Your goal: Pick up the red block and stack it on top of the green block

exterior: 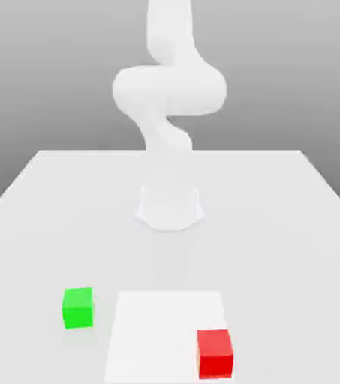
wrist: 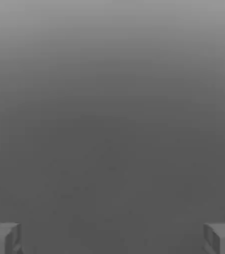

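- A pale table (exterior: 278, 247) spreads across the exterior view, its far edge straight against a gray backdrop (exterior: 278, 75); its sides widen toward the near end;
- A white robot arm (exterior: 169, 90) rises from its base (exterior: 170, 208) on the table, beyond both blocks; its upper part runs out of the exterior view at the top;
- A bright white patch (exterior: 157, 337) lies on the near part of the table, between the green block's side and the exterior view's right;
- The gripper (wrist: 112, 239), seen in the hand view, stands open, its two fingers (wrist: 0, 240) wide apart, with nothing between them but gray background;
- The red block (exterior: 215, 354) sits flat at the near end, over the patch's edge on the exterior view's right; it is well apart from the green block;
- The green block (exterior: 78, 308) rests upright on the table toward the exterior view's left, near the patch but off it, a little farther back than the red block; its top is bare.
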`<move>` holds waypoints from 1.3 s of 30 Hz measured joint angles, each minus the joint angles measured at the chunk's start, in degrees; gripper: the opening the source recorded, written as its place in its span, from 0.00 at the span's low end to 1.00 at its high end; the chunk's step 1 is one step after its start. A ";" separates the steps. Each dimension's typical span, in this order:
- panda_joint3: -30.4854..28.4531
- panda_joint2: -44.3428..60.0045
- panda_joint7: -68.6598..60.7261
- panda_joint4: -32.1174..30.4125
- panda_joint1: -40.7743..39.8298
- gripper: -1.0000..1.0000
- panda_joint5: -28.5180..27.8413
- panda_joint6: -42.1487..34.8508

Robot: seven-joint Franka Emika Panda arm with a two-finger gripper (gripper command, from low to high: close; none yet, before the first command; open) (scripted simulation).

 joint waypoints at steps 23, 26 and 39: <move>5.25 48.07 6.26 -9.04 1.39 0.50 -2.93 18.65; 5.00 54.26 6.81 -9.31 2.00 0.50 -3.23 22.25; 4.11 58.99 7.55 -8.74 2.78 0.00 -4.15 26.02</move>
